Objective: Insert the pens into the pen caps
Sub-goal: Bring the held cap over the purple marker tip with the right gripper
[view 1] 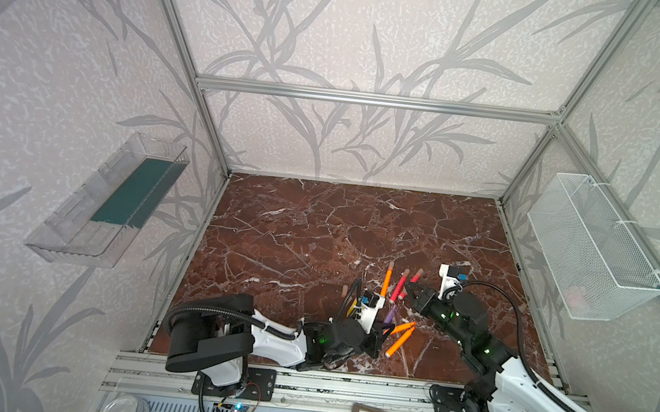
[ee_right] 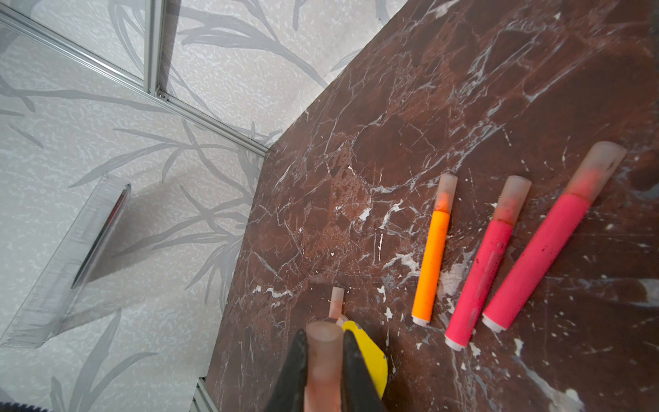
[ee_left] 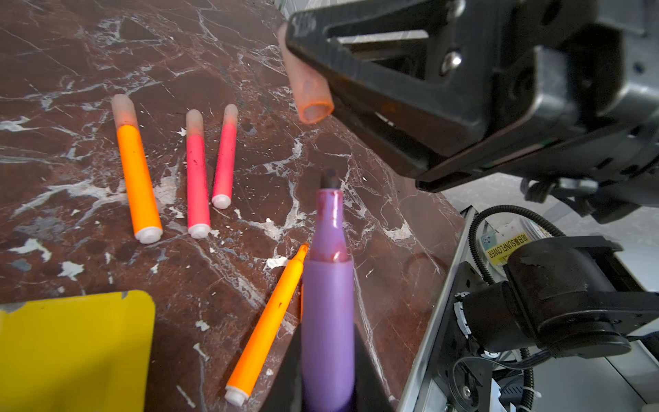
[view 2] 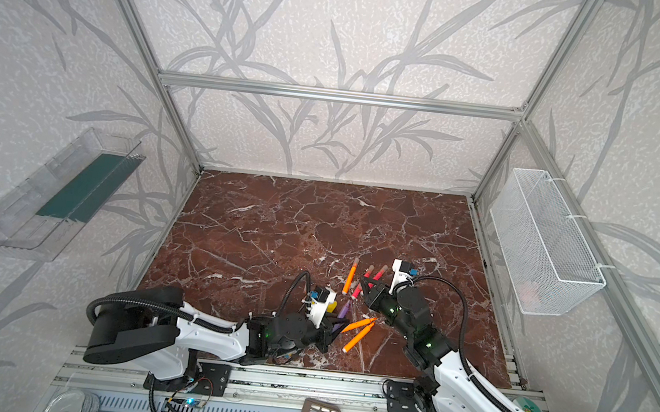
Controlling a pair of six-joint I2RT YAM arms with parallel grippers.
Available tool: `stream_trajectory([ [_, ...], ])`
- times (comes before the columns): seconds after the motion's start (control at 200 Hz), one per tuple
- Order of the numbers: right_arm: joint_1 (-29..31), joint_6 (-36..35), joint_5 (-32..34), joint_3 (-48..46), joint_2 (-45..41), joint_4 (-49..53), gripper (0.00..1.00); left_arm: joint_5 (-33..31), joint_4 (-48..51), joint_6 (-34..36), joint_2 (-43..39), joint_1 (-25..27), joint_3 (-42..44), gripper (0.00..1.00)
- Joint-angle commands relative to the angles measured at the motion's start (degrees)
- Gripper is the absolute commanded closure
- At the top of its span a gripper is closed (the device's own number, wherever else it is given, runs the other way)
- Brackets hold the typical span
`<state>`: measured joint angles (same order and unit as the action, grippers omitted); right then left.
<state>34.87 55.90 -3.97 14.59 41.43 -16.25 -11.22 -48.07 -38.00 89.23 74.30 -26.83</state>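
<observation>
Only the left wrist view brings both held things together. The purple plastic pen (ee_left: pixel 328 285), its dark tip bare, is clamped between the black fingers of the left gripper (ee_left: pixel 328 371). The tip points toward the open mouth of a stubby translucent pinkish cap (ee_left: pixel 311 89); tip and mouth are near but apart.

The right wrist view shows the right gripper (ee_right: pixel 324 344) closed tight on that cap from both sides. Beyond it a loose pinkish cap (ee_right: pixel 337 301) lies on the dark red marble-patterned tabletop (view 1: pixel 296 232), just beside a flat yellow plastic piece (ee_right: pixel 367 353).

Both wrist views show three capped pens side by side on the tabletop: an orange capped pen (ee_right: pixel 431 264), a red-pink capped pen (ee_right: pixel 481 278) next to it, and a second red-pink capped pen (ee_right: pixel 538 257).

In both top views the two grippers meet right of centre in the lower part of the frame, the purple pen slanting up from the left gripper toward the right gripper's tips. The three capped pens lie just above that spot, with the right gripper's fingers close beside the red-pink pair.

The top views also show an uncapped orange pen (view 1: pixel 403 327) and another uncapped orange pen (view 1: pixel 399 342), nearly touching, just right of the left gripper. The left wrist view shows only one of them in full.
</observation>
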Motion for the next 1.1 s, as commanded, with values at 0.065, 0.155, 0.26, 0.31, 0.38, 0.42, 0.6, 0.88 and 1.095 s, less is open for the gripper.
stream_trajectory([
  [0.065,-0.1,1.3,-1.2,-1.0,-2.3,-1.7,1.00,-1.8,-0.5,-0.3,1.1,0.0,-2.1,1.00],
  [0.155,0.0,2.2,-2.5,-1.8,-2.3,-3.4,1.00,-1.6,-0.4,-0.2,1.4,-0.2,-2.7,1.00],
  [0.26,0.2,2.9,-2.9,-2.4,-1.9,-4.4,1.00,-1.1,0.1,-0.2,1.3,-0.4,-3.4,1.00],
  [0.31,0.3,3.1,-3.0,-2.6,-1.9,-4.6,1.00,-1.0,0.2,-0.2,1.2,-0.4,-3.6,1.00],
  [0.38,0.4,3.4,-3.4,-2.8,-1.9,-5.1,1.00,-1.2,0.0,-0.3,1.4,-0.5,-3.6,1.00],
  [0.42,0.4,3.5,-3.5,-2.9,-2.0,-5.3,1.00,-1.4,-0.1,-0.4,1.5,-0.5,-3.6,1.00],
  [0.6,0.7,3.3,-2.9,-2.9,-2.8,-4.7,1.00,-0.5,-0.8,-1.0,3.0,-0.9,-3.8,1.00],
  [0.88,1.8,3.6,-3.2,-3.3,-3.5,-5.2,1.00,1.3,-2.9,-2.1,4.1,-2.1,-3.6,1.00],
  [1.095,3.3,3.3,-0.8,-3.8,-3.4,-5.2,1.00,3.7,-6.1,-3.6,4.8,-3.5,-2.5,1.00],
])
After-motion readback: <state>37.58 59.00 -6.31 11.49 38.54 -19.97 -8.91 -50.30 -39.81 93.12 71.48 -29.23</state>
